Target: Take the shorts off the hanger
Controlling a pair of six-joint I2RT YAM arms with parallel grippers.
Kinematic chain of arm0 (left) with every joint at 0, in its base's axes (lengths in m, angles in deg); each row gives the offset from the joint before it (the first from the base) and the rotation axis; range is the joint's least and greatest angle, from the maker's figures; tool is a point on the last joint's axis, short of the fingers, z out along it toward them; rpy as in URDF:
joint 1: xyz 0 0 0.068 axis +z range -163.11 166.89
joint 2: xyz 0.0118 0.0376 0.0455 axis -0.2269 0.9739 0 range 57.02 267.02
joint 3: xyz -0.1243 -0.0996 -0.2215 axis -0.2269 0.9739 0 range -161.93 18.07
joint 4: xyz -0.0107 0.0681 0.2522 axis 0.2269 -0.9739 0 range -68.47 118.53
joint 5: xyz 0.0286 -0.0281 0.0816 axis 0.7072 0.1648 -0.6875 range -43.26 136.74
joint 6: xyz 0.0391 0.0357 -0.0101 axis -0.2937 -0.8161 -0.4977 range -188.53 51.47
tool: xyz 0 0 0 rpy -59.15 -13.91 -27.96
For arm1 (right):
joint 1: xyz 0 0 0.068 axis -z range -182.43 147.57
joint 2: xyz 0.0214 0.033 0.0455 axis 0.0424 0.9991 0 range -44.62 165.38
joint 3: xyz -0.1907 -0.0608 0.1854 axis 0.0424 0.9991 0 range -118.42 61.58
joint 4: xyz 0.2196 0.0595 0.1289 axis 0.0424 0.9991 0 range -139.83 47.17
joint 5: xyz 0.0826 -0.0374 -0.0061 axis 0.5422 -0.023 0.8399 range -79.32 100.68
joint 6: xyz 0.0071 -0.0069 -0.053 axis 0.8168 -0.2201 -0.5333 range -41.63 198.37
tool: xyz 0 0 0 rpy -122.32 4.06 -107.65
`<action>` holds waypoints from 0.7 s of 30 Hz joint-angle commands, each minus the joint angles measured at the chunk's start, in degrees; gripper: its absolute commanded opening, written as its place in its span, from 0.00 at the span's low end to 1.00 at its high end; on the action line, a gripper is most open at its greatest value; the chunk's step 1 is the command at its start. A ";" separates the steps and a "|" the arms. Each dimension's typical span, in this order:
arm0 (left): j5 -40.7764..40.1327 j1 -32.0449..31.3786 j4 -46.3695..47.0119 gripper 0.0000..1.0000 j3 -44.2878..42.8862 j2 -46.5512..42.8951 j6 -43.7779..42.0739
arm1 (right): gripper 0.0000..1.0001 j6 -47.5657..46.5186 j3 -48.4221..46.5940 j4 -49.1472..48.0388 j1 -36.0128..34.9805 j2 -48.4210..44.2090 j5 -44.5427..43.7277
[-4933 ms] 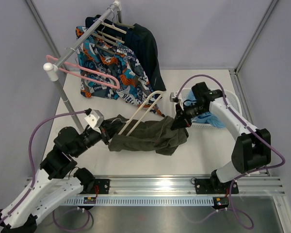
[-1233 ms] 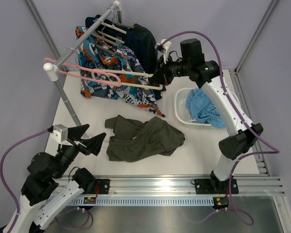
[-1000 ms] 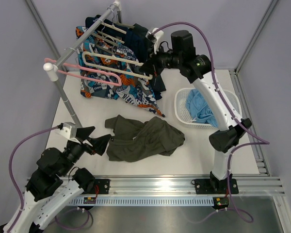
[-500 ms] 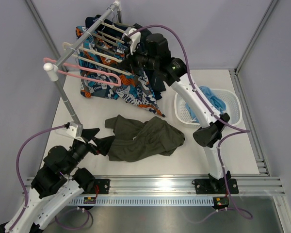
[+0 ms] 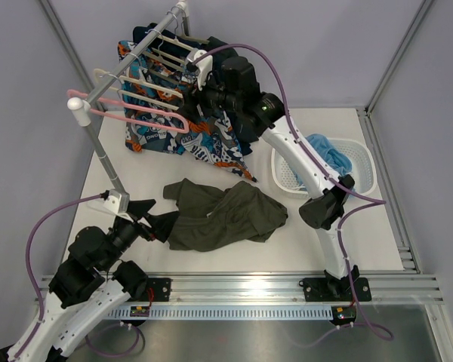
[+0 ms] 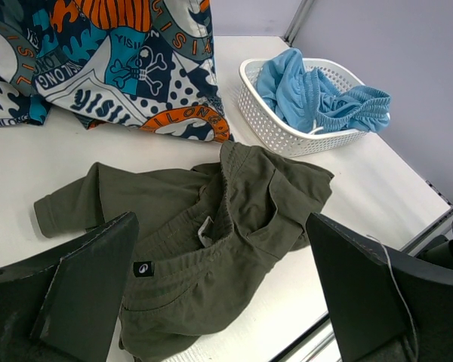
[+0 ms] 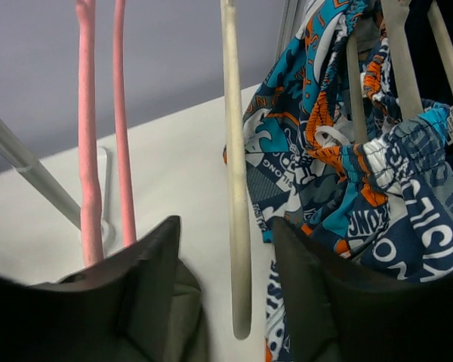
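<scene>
From above, the shorts (image 5: 226, 215) lie crumpled on the worktop (image 5: 309, 237), free of any hanger, with their long axis running left to right across the front. The left gripper (image 5: 152, 215) is well above the worktop at their left end, spread wide and holding nothing. The shorts lie straight ahead of it, so the left arm is by far the nearer one. The right gripper (image 5: 194, 92) is raised high at the rail (image 5: 128, 64), well apart from the shorts, at the near end of the cream hanger (image 5: 140, 83). The hanger's hook sits on the rail.

From the left wrist, both fingers (image 6: 83, 286) frame the view, far apart. The shorts (image 6: 211, 226) fill the gap between them and a little beyond, waistband toward the camera. The basket (image 6: 287, 139) stands behind the shorts to the right.

From the right wrist, one bare arm of the cream hanger (image 7: 234, 188) runs lengthwise away from the gripper, and its rounded end lies between the two fingers (image 7: 147, 286). The fingers stand open on either side of it with a clear gap, so nothing is clamped. A pink hanger (image 7: 121, 136) hangs to one side and patterned shorts (image 7: 340, 188) to the other.

I judge the removal itself done. Any coming move turns on that hanger arm: the right gripper would have to back out along its line to come away without snagging.
</scene>
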 commanded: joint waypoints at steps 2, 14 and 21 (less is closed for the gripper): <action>1.14 -0.03 2.03 0.99 -0.20 -0.08 0.29 | 0.81 -0.41 3.92 -2.58 1.67 -8.30 3.77; 0.01 -0.03 2.91 0.99 1.21 2.38 2.57 | 1.00 -15.13 34.73 15.28 15.83 -28.17 23.79; 0.53 -0.03 4.92 0.99 1.73 5.54 3.81 | 0.99 -29.91 70.43 8.90 10.75 -35.64 6.21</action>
